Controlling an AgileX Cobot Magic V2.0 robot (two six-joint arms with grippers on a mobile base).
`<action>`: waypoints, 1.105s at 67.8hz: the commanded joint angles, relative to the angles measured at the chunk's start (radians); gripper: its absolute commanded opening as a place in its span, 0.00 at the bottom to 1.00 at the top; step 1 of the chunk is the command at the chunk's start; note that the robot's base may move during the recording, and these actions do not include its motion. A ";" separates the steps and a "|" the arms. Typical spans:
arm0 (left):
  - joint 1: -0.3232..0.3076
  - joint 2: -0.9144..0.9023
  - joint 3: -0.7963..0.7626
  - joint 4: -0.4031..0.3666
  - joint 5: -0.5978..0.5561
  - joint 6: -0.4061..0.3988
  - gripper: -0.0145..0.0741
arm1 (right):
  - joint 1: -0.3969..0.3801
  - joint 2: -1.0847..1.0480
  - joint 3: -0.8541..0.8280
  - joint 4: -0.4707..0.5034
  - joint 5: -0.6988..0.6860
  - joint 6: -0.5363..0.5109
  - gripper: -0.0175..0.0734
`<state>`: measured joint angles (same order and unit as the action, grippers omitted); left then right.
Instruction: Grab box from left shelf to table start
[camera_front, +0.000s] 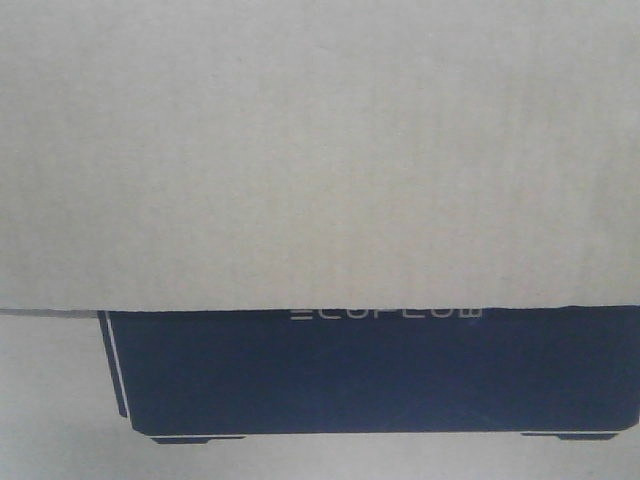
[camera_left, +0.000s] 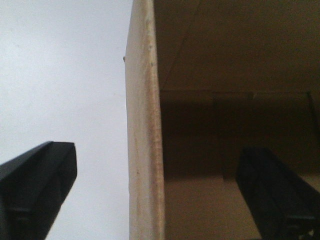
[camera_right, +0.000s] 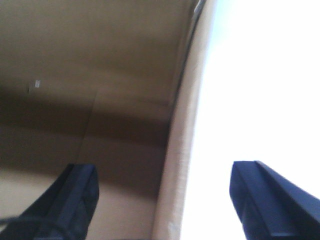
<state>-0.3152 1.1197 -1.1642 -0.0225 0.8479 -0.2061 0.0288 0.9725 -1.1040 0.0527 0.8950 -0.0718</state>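
Background: pale blank brightness is all I see past the cardboard in both wrist views.
Left claw (camera_left: 157, 192): I see it spread wide, one finger on each side of a box wall edge, not touching.
Box (camera_front: 320, 150): fills my front view; black ECOFLOW panel (camera_front: 370, 375) below.
Right claw (camera_right: 165, 200): spread likewise, straddling the opposite wall.

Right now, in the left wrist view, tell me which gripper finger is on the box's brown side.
The finger at the picture's right, over brown cardboard of the box. The other finger is beyond the box's edge, against white.
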 joint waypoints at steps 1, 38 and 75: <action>-0.006 -0.092 -0.034 0.009 -0.043 -0.009 0.76 | -0.001 -0.086 -0.039 -0.016 -0.044 0.019 0.84; -0.006 -0.684 0.383 0.229 -0.139 -0.009 0.06 | -0.001 -0.723 0.446 -0.046 -0.206 0.030 0.25; -0.006 -1.144 0.769 0.248 -0.417 -0.009 0.05 | -0.001 -0.969 0.638 -0.058 -0.331 0.030 0.25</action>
<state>-0.3152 -0.0112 -0.3775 0.2131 0.5396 -0.2081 0.0288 -0.0142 -0.4436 0.0062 0.6880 -0.0389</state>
